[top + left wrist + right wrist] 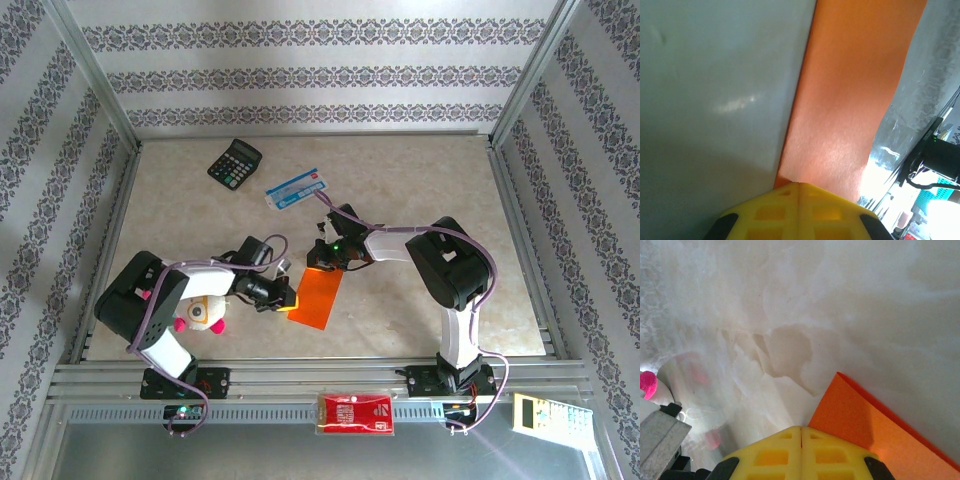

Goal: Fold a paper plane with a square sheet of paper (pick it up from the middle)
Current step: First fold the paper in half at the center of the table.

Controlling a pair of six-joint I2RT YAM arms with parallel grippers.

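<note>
**Bench stock, L→R; all places given vs. the orange sheet**

1. Plush toy (205,314): white/yellow w/ pink bits. Near, left of sheet, tucked against L arm. Clutter, not task stock.
2. Calculator (234,160): black. Well beyond sheet, back-left. Parked clear of work area.
3. Left gripper (799,186): at sheet's left long edge. Yellow fingers closed flush, no gap. In the wrist view the paper runs out from right at the tips. Prob. gripping that edge of the sheet. Whether paper is nipped between the pads: can't tell for sure.
4. Blue-and-white packet (297,189): beyond sheet, apart from it. Idle.
5. Square sheet of paper (318,298): bright orange, flat on table between the two grippers, slanted. Reads as a narrow oblong, and the right wrist view shows a darker second edge, so likely doubled over once. No dart shape yet, so early in the job.
6. Right gripper (801,429): at sheet's far end. Fingers shut tight; one finger overlaps the paper just short of its corner. Prob. pressing that end flat opposite no. 3. Grip on paper not confirmable.
7. Red packet (355,412): nearer than sheet, on front rail. Off the work surface.
8. Pale handheld device (540,410): far right of sheet, on rail. Type unclear.
</note>
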